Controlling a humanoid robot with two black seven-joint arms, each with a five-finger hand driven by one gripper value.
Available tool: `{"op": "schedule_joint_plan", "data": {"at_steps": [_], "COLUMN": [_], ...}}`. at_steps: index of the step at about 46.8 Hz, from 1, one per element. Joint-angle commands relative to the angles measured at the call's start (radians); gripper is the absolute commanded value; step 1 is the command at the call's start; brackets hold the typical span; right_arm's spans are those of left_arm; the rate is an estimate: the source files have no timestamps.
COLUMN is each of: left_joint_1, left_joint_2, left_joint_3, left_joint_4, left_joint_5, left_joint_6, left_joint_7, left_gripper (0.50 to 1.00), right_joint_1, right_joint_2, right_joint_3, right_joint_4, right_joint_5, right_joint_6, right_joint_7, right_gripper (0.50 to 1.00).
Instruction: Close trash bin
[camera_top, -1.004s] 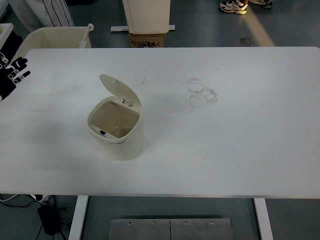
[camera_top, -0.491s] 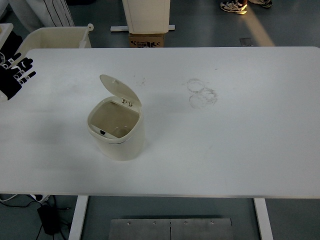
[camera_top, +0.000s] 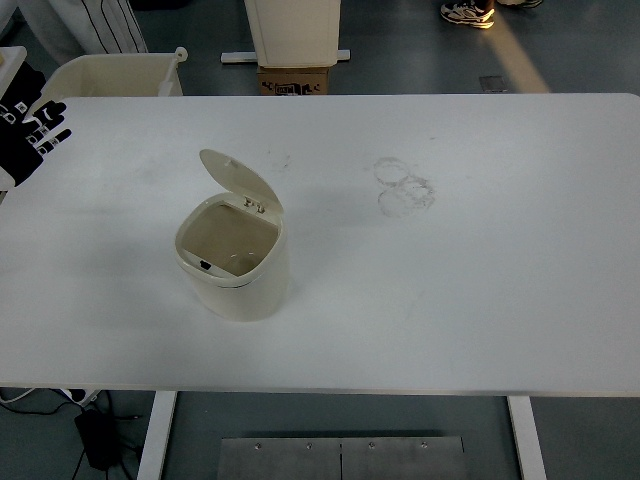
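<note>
While lid (camera_top: 240, 180) stands raised, trash bin (camera_top: 233, 262) looks empty; left robot hand (camera_top: 32, 135) spread, grasping nothing.

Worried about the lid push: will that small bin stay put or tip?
The trash bin looks like empty thin plastic, so probably light and apt to slide on the smooth table. Its raised lid stands at the far side; pressing straight down should steady it, sideways may tip it.

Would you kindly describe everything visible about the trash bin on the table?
The trash bin is a small cream-coloured container, apparently plastic, with rounded walls. It stands upright on the white table, left of centre. Its hinged lid is raised at the far side, open. The beige inside looks empty. Nothing but the table touches it.
</note>
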Motion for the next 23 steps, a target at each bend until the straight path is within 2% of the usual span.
{"op": "schedule_joint_plan", "data": {"at_steps": [1,9,15,23], "left_joint_1": [-0.015,-0.056,-0.108,-0.213], "left_joint_2": [-0.001,0.016,0.017,0.014], "left_joint_3": [0.002,0.002,0.002,0.006], "left_joint_4": [-0.010,-0.077,-0.108,-0.110], "left_joint_5": [0.002,0.003,0.046,0.084], "left_joint_6": [0.004,0.006,0.024,0.032], "left_joint_7": [0.002,0.008,0.059,0.094], "left_gripper": [1.000,1.000,1.000,1.000], "right_joint_1": [0.000,0.000,0.002,0.002], "right_joint_2": [0.000,0.000,0.000,0.000], "right_joint_3": [0.000,0.000,-0.002,-0.002], "right_joint_4": [0.000,0.000,0.000,0.000], "right_joint_5": [0.000,0.000,0.000,-0.002], "right_joint_6": [0.000,0.000,0.000,0.000], "right_joint_7": [0.000,0.000,0.000,0.000], "right_gripper": [0.991,0.993,0.991,0.991]}}
